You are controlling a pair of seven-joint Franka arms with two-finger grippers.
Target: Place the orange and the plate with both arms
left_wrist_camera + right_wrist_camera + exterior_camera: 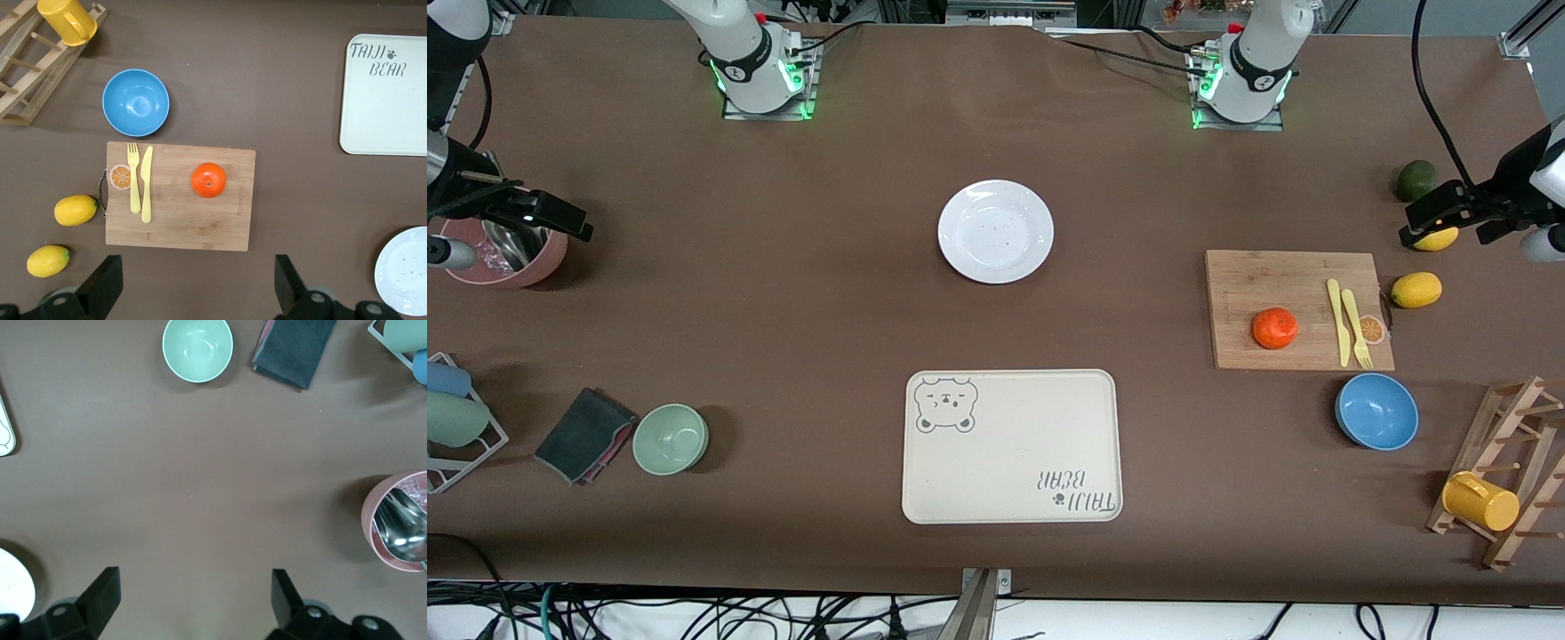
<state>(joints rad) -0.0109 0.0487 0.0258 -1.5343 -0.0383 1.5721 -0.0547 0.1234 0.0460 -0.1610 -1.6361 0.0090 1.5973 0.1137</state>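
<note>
Orange sits mid-board, edges clear.

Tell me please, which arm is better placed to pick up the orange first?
Probably the left. The orange lies on the cutting board toward the left arm's end, and the open left gripper hangs near that end. The open right gripper hangs over the pink container.
</note>
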